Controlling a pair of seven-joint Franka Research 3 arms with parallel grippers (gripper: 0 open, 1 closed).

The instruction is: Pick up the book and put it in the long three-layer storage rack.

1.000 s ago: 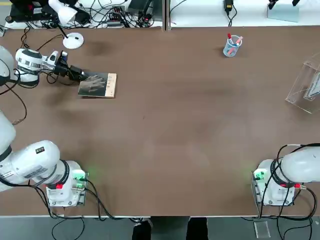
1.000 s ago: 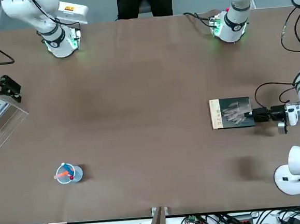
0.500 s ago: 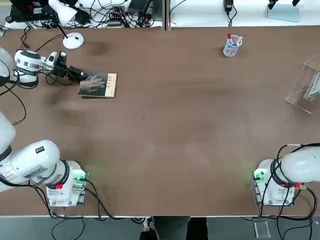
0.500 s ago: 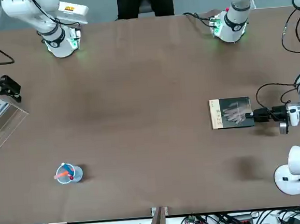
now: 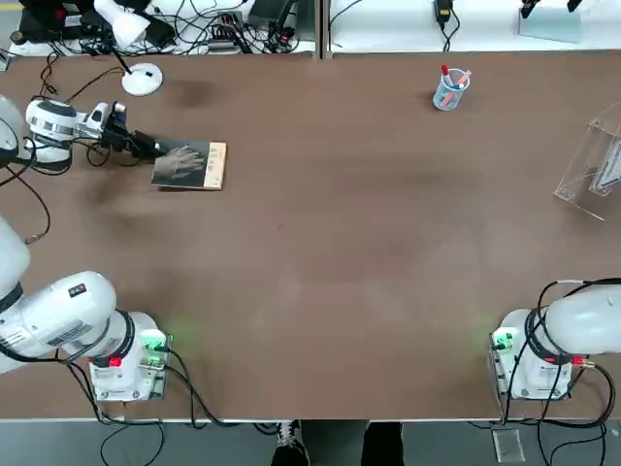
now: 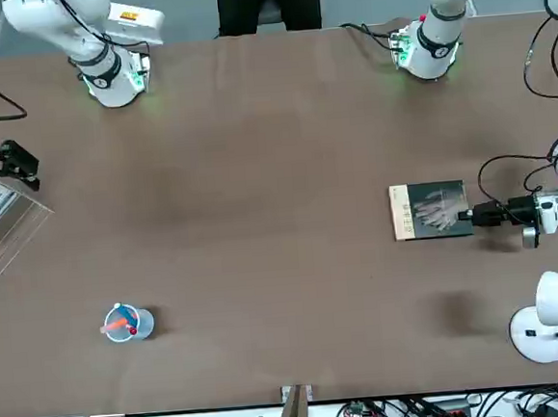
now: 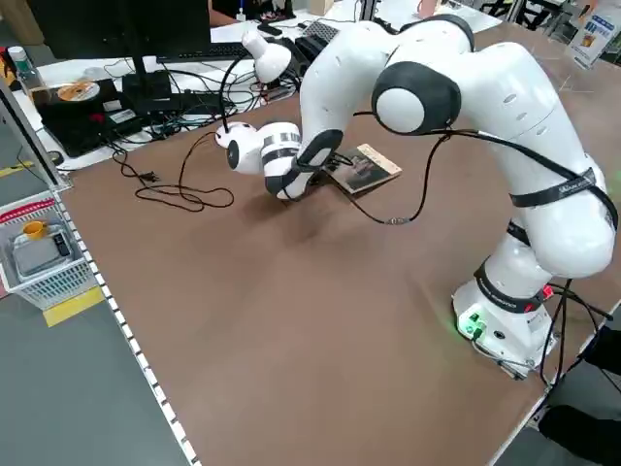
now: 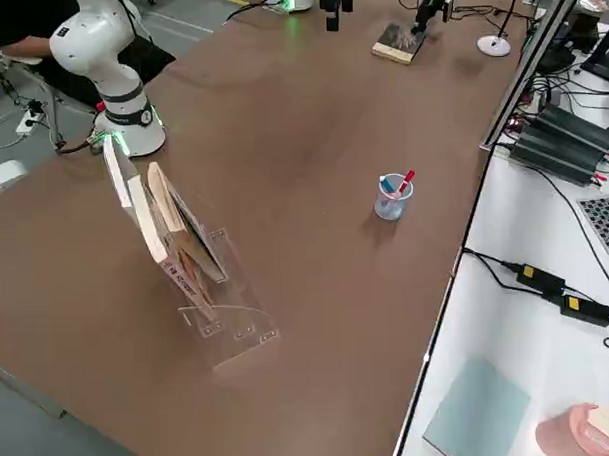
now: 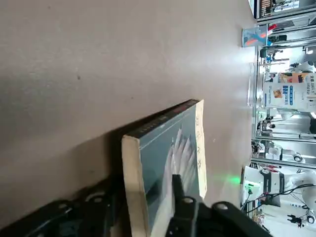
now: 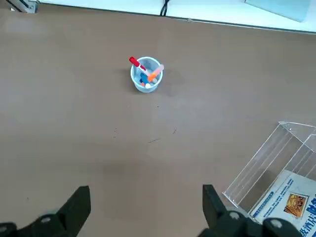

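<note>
Dark grey book lies flat on the brown surface, not lifted yet. Left pincer is low and level at the book's near short edge. In the left wrist view one finger sits on top of the cover and the other finger is beside or under the edge, so the jaws straddle the book; I can't tell if they're clamped on it yet. Clear acrylic rack stands well apart from that pincer, across the whole surface, already holding a printed booklet. Right pincer hangs with jaws wide apart, empty, near the rack, with the pen cup ahead of it. Judgement: early grasp stage only. Lift, carry across and slotting into the rack are all left.
</note>
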